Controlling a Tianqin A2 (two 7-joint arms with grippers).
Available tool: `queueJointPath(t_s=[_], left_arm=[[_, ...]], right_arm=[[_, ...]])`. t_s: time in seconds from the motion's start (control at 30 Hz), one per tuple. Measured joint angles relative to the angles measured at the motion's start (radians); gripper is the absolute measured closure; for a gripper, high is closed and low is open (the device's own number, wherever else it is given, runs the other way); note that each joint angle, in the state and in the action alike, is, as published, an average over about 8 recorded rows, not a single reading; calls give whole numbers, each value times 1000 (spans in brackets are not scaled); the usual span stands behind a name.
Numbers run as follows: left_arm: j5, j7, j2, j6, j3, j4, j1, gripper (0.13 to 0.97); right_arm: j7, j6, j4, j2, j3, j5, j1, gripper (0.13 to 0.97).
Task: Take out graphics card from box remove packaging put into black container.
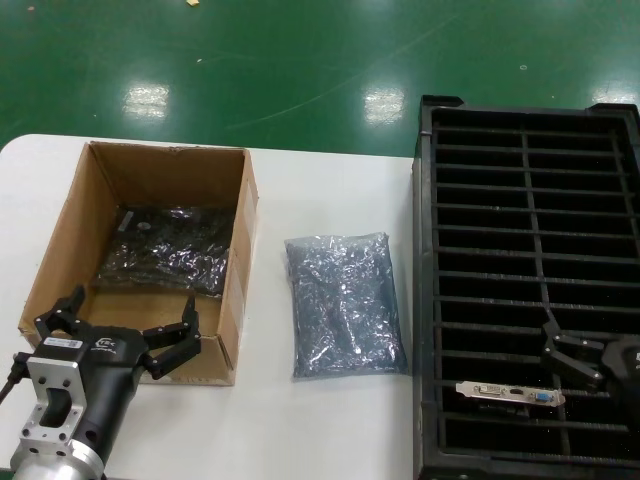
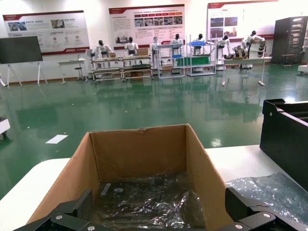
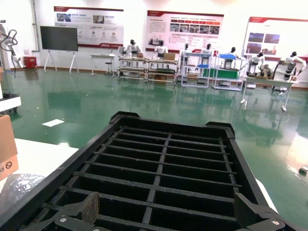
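The brown box (image 1: pixel 240 240) stands open on the white table's left; a dark item in crinkly plastic (image 1: pixel 165 250) lies on its floor. My left gripper (image 1: pixel 125 315) hovers open at the box's near wall, with nothing between its fingers (image 2: pixel 77 209). A grey-blue packaging bag (image 1: pixel 345 305) lies flat between the box and the black container (image 1: pixel 425 300). The graphics card (image 1: pixel 510 393) stands in a near slot, silver bracket and blue connector up. My right gripper (image 1: pixel 572 358) is open just above the container beside the card, and the right wrist view shows only empty slots (image 3: pixel 163 163).
The container's raised wall (image 2: pixel 286 134) stands right of the packaging (image 2: pixel 269 190). The box's walls (image 2: pixel 139 149) rise around the bagged item (image 2: pixel 149 202). Bare white table (image 1: pixel 330 190) lies behind the packaging, and green floor beyond the table's far edge.
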Motion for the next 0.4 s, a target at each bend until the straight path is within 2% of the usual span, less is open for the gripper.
queueJointPath(t_s=[0.4], left_arm=[[0, 0, 0, 0, 0, 0, 0, 132]], right_arm=[[0, 0, 0, 0, 0, 0, 0, 129]])
